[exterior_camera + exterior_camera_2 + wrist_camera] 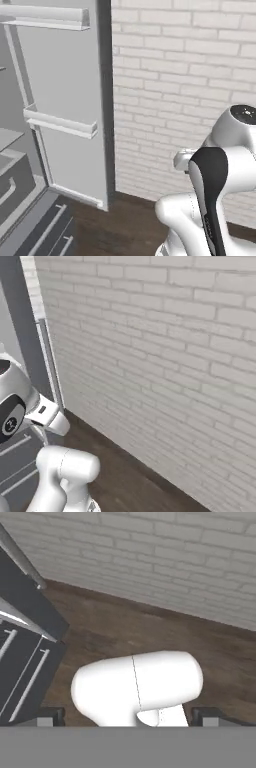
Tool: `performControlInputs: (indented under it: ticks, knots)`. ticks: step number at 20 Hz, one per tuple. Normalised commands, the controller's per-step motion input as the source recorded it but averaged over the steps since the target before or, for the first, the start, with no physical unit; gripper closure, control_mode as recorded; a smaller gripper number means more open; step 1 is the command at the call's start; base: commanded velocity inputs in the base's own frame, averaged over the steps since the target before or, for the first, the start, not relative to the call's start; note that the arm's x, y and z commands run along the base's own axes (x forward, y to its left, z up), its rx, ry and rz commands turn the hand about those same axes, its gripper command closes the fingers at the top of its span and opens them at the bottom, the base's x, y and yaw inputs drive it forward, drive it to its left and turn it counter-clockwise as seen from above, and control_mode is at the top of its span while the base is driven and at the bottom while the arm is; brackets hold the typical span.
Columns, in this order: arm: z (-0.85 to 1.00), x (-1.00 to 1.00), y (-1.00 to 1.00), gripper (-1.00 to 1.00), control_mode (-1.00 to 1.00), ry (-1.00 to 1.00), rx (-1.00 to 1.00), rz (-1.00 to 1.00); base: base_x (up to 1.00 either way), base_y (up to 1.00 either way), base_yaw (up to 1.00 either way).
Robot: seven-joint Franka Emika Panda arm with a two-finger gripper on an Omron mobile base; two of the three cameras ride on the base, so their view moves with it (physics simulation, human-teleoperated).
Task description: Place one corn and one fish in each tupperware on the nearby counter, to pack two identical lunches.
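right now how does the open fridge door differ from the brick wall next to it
The fridge door is smooth plain grey; the brick wall is white with mortar lines. The fridge door carries two shelf rails, the brick wall nothing. The door stands swung out, edge-on towards the wall. Only the wall rises from the dark wooden floor.

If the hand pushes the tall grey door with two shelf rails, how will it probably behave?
The tall grey door would probably swing as one stiff panel, not bend: it looks thick and flat. It likely moves lightly, since no load shows above its pale shelf rails.
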Motion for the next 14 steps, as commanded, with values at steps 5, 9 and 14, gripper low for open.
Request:
performControlInputs:
  ticks: [5, 9, 14]
  knots:
    - [0.0, 0.0, 0.0, -1.0, 1.0, 0.0, 0.0, 0.0, 0.41, 0.0, 0.97]
    - [0.0, 0.0, 0.0, -1.0, 1.0, 0.0, 0.0, 0.0, 0.0, 0.03, 0.91]
    - [0.0, 0.0, 0.0, -1.0, 1.0, 0.0, 0.0, 0.0, 0.0, 0.2, 0.84]
